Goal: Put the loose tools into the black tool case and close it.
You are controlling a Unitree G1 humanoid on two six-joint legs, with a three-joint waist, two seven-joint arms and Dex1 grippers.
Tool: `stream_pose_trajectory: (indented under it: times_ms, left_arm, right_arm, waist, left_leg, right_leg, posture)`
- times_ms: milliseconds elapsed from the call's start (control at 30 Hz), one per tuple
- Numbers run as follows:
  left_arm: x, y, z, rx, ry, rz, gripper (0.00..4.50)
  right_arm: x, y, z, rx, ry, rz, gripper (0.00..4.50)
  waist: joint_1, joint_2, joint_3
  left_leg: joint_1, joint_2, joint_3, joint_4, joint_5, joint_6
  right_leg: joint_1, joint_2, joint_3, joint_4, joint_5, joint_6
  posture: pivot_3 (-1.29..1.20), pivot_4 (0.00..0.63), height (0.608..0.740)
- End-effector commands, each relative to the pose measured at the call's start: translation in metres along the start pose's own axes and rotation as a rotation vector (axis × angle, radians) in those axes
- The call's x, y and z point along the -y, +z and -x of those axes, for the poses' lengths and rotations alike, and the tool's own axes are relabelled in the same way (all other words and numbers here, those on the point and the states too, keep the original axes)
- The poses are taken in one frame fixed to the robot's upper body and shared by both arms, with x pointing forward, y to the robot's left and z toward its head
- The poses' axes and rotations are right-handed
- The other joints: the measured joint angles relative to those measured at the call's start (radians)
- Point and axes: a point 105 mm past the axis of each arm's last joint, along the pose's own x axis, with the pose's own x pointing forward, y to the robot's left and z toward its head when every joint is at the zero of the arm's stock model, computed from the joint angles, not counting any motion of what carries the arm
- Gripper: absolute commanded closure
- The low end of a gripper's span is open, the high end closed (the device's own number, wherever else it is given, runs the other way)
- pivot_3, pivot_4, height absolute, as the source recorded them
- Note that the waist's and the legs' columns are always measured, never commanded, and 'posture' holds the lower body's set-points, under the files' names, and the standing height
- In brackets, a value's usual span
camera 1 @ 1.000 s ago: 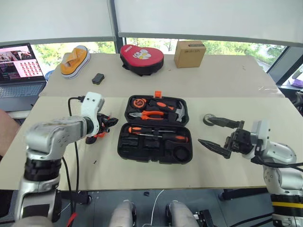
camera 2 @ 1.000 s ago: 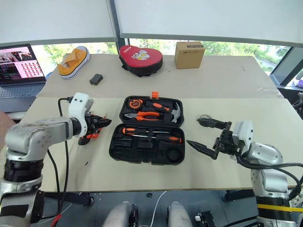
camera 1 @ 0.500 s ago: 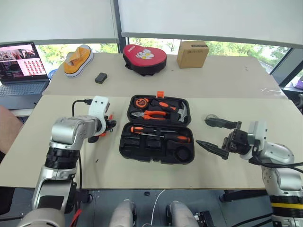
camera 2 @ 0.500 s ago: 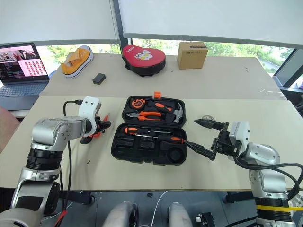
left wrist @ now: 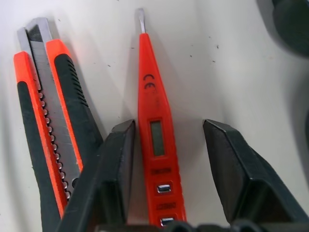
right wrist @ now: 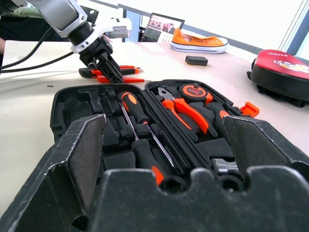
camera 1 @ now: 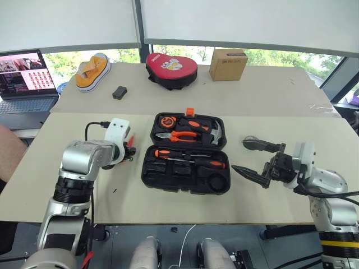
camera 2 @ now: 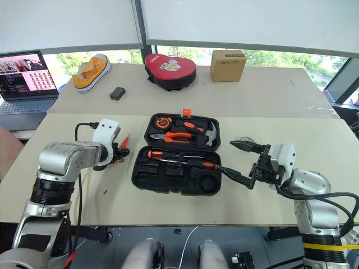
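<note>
Two beige tables [camera 1: 280, 95] stand end to end beneath a wall of windows with white blinds, the far one carrying an orange sneaker [camera 1: 91, 72], a red heart-shaped pouch [camera 1: 171, 70], a cardboard box [camera 1: 228, 63] and a small black box [camera 1: 119, 92], with a laptop off to its left. On the near table the black tool case [camera 1: 187, 153] lies open and flat, its orange latch [camera 1: 190, 111] at the far edge. Its far half holds pliers [camera 1: 179, 136], a hammer [camera 1: 214, 133] and a tape measure [camera 1: 165, 120]; its near half holds two orange-and-black screwdrivers [camera 1: 190, 157] lying side by side in their slots.

To the case's left, the left gripper [left wrist: 166, 169] points down at the tabletop, its black fingers [left wrist: 118, 164] spread on either side of the slim orange tester screwdriver [left wrist: 155, 130], one finger against the tester's edge and the other standing clear of it. The orange-black utility knife [left wrist: 46, 116] lies just beside the tester, on the table.

To the case's right, the right gripper [camera 1: 252, 159] hovers above the table, fingers spread wide, aimed toward the case and holding nothing. A small dark tape roll [camera 1: 248, 141] lies on the table by its far finger.
</note>
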Motion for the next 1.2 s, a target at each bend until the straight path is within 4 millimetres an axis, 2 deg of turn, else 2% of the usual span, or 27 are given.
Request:
stream_pose_trajectory:
  times_ms: [33, 100, 233, 300, 333, 367, 467, 533, 633, 733, 867, 1200]
  left_arm:
    - [-0.003, 0.002, 0.01, 0.015, 0.005, -0.039, 3.81]
    - [-0.002, 0.012, 0.02, 0.069, -0.04, -0.056, 4.02]
    - [-0.002, 0.042, 0.047, 0.261, -0.148, -0.17, 4.02]
    - [0.021, 0.057, 0.075, 0.45, -0.38, -0.399, 4.02]
    - [0.031, 0.053, 0.088, 0.499, -0.498, -0.52, 4.02]
    - [0.034, 0.045, 0.092, 0.488, -0.556, -0.597, 4.02]
    - [0.044, 0.031, 0.092, 0.442, -0.688, -0.754, 4.02]
    - [0.062, 0.024, 0.094, 0.438, -0.818, -0.849, 4.02]
    - [0.079, 0.021, 0.078, 0.376, -0.867, -0.925, 4.02]
    - [0.087, 0.013, 0.06, 0.299, -0.872, -1.041, 4.02]
    - [0.095, 0.022, 0.042, 0.281, -0.822, -1.068, 4.02]
    - [0.089, 0.017, 0.021, 0.139, -0.74, -1.14, 4.02]
  right_arm:
    - [-0.001, 0.013, -0.001, 0.035, 0.011, 0.03, 0.0]
    - [-0.002, 0.015, 0.001, 0.034, 0.012, 0.034, 0.0]
    - [-0.005, 0.024, 0.004, 0.056, 0.027, 0.056, 0.0]
    - [-0.011, 0.036, 0.001, 0.098, 0.048, 0.063, 0.0]
    - [-0.013, 0.042, -0.001, 0.116, 0.058, 0.066, 0.0]
    - [-0.015, 0.045, -0.003, 0.124, 0.066, 0.065, 0.0]
    - [-0.016, 0.048, -0.008, 0.116, 0.086, 0.052, 0.0]
    - [-0.019, 0.045, -0.01, 0.068, 0.122, 0.046, 0.0]
    - [-0.02, 0.038, -0.014, -0.016, 0.148, 0.031, 0.0]
    - [-0.022, 0.032, -0.016, -0.092, 0.167, 0.008, 0.0]
    - [-0.027, 0.028, -0.019, -0.149, 0.188, -0.017, 0.0]
    - [-0.029, 0.027, -0.02, -0.161, 0.167, -0.03, 0.0]
  waist:
    - [-0.001, 0.0, 0.0]
    - [-0.005, 0.0, 0.0]
    - [-0.005, -0.001, 0.0]
    - [-0.004, -0.001, 0.001]
    - [-0.004, 0.0, 0.001]
    - [-0.005, 0.0, 0.001]
    - [-0.004, 0.0, 0.001]
    - [0.004, 0.0, 0.001]
    - [0.014, 0.0, 0.001]
    - [0.012, 0.0, 0.001]
    - [0.007, 0.0, 0.001]
    - [0.003, -0.001, 0.001]
  left_leg:
    - [0.0, 0.0, 0.0, 0.0, 0.0, 0.0]
    - [0.0, 0.0, 0.0, 0.0, 0.0, 0.0]
    - [-0.002, 0.001, 0.0, 0.0, 0.0, -0.001]
    - [-0.001, 0.0, 0.0, 0.0, 0.0, -0.001]
    - [-0.002, 0.001, 0.0, 0.0, 0.0, -0.001]
    - [-0.002, 0.001, 0.0, 0.0, 0.0, -0.001]
    - [-0.001, 0.002, 0.001, -0.001, 0.0, -0.002]
    - [0.0, 0.002, 0.001, 0.0, 0.0, -0.001]
    - [-0.002, 0.0, 0.005, 0.001, 0.001, 0.0]
    - [-0.004, 0.0, 0.006, 0.003, 0.001, 0.001]
    - [-0.005, 0.0, 0.005, 0.003, 0.001, 0.001]
    - [-0.005, 0.0, 0.002, 0.003, 0.001, 0.001]
  right_leg:
    - [0.0, 0.0, 0.0, 0.0, 0.0, 0.0]
    - [0.0, 0.0, 0.0, 0.0, 0.0, 0.0]
    - [-0.001, 0.0, -0.001, 0.0, 0.0, 0.0]
    - [-0.001, 0.0, -0.001, 0.0, 0.0, 0.0]
    - [-0.001, 0.0, -0.001, 0.0, 0.0, 0.0]
    - [-0.001, 0.0, -0.001, -0.001, 0.0, 0.0]
    - [-0.001, -0.001, -0.001, -0.001, -0.001, -0.002]
    - [0.001, -0.001, -0.001, -0.001, -0.001, -0.002]
    - [0.001, -0.001, -0.003, -0.001, -0.001, -0.002]
    - [0.0, 0.0, -0.003, -0.002, 0.0, -0.001]
    - [-0.001, 0.002, -0.003, -0.001, 0.0, 0.0]
    - [-0.001, 0.002, -0.003, -0.001, -0.001, 0.0]
  posture:
    - [0.0, 0.15, 0.74]
    - [0.0, 0.15, 0.74]
    - [0.0, 0.15, 0.74]
    - [0.0, 0.15, 0.74]
    - [0.0, 0.15, 0.74]
    - [0.0, 0.15, 0.74]
    - [0.0, 0.15, 0.74]
    - [0.0, 0.15, 0.74]
    - [0.0, 0.15, 0.74]
    - [0.0, 0.15, 0.74]
    - [0.0, 0.15, 0.74]
    - [0.0, 0.15, 0.74]
